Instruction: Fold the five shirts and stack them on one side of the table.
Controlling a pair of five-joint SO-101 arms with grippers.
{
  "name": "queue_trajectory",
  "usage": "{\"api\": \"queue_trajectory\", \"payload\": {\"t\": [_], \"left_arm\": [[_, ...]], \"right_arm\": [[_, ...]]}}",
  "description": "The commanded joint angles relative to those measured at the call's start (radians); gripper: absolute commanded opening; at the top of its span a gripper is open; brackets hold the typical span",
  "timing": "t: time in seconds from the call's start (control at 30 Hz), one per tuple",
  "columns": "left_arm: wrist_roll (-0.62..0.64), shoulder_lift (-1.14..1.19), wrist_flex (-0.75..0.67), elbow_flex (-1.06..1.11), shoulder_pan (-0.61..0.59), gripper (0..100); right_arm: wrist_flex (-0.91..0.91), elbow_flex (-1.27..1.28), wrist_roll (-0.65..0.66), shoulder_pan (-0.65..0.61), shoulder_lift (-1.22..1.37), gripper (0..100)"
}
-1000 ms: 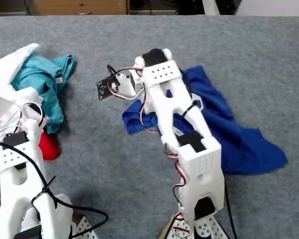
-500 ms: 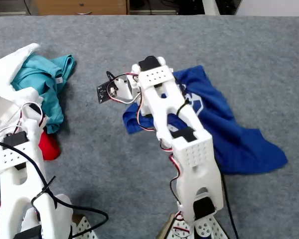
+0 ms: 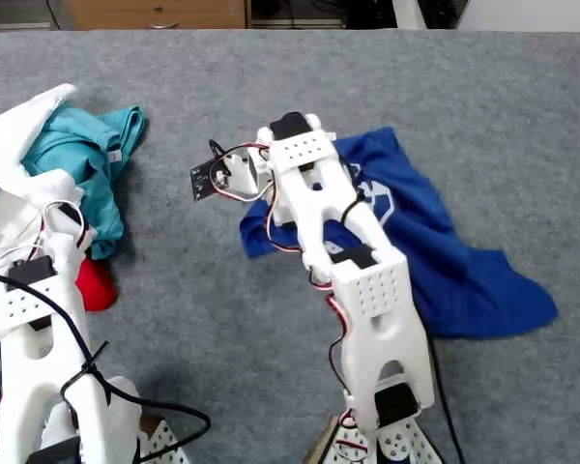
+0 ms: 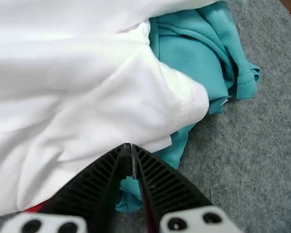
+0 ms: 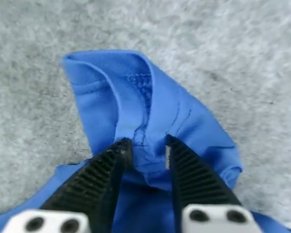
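**A:** Start close in. What has the right gripper (image 5: 146, 145) got?

**B:** Its fingers are partly open around a raised fold of the blue shirt (image 3: 445, 251), and the cloth bunches up between the ribbed pads. That fold is at the shirt's edge nearest the middle of the table (image 3: 184, 309).

**A:** And how does the shirt look?

**B:** It isn't folded. It lies crumpled on the grey surface on the right arm's side, with one corner trailing out to the right. A pale printed mark shows on it, partly covered by the arm.

**A:** What about the left gripper (image 4: 131, 154)?

**B:** Its fingers are pressed together with nothing between them. The tips hang over the white shirt (image 4: 77, 82), though I can't tell whether they touch it.

**A:** What else is in that heap?

**B:** A red shirt (image 3: 97, 285) peeks out nearest the left arm. Behind it is a rumpled teal shirt (image 3: 92, 155), and the white one is draped over it and along the left edge. The three touch in a loose pile, none of them folded, well apart from the blue one with bare grey between.

**A:** And farthest off?

**B:** A wooden cabinet (image 3: 155, 14) stands past the table's far edge.
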Motion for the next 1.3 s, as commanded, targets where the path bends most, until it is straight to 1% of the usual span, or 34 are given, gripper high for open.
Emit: {"api": "queue_trajectory", "payload": {"t": [0.0, 0.13, 0.17, 0.27, 0.33, 0.5, 0.57, 0.73, 0.93, 1.07, 1.13, 1.27], "left_arm": [[-0.006, -0.018, -0.018, -0.006, 0.011, 2], [-0.006, -0.018, -0.018, -0.006, 0.011, 2], [-0.006, -0.018, -0.018, -0.006, 0.011, 2], [-0.006, -0.018, -0.018, -0.006, 0.011, 2], [-0.006, -0.018, -0.018, -0.006, 0.011, 2], [-0.006, -0.018, -0.018, -0.006, 0.011, 2], [-0.006, -0.018, -0.018, -0.006, 0.011, 2], [-0.006, -0.018, -0.018, -0.006, 0.011, 2], [-0.006, -0.018, -0.018, -0.006, 0.012, 2], [-0.006, -0.018, -0.018, -0.006, 0.012, 2], [-0.006, -0.018, -0.018, -0.006, 0.012, 2], [-0.006, -0.027, -0.009, -0.011, 0.011, 2]], "right_arm": [[-0.006, -0.036, 0.005, 0.03, 0.019, 16.3], [-0.005, -0.061, 0.002, 0.031, 0.033, 16.1], [-0.005, -0.062, 0.002, 0.035, 0.035, 14.7], [-0.006, -0.062, 0.0, 0.045, 0.035, 6.1], [-0.012, -0.062, -0.018, 0.05, 0.035, 2.3], [-0.006, -0.119, -0.052, 0.058, 0.035, 2.2], [0.014, -0.166, -0.066, 0.058, 0.035, 0.5], [0.147, -0.374, -0.071, 0.044, 0.035, 0.4], [0.318, -0.756, -0.092, 0.028, 0.033, 0.4], [0.311, -1.026, -0.184, 0.021, 0.031, 0.5], [0.31, -1.15, -0.206, 0.015, 0.031, 0.5], [0.196, -1.141, -0.212, 0.016, -0.068, 0.5]]}}
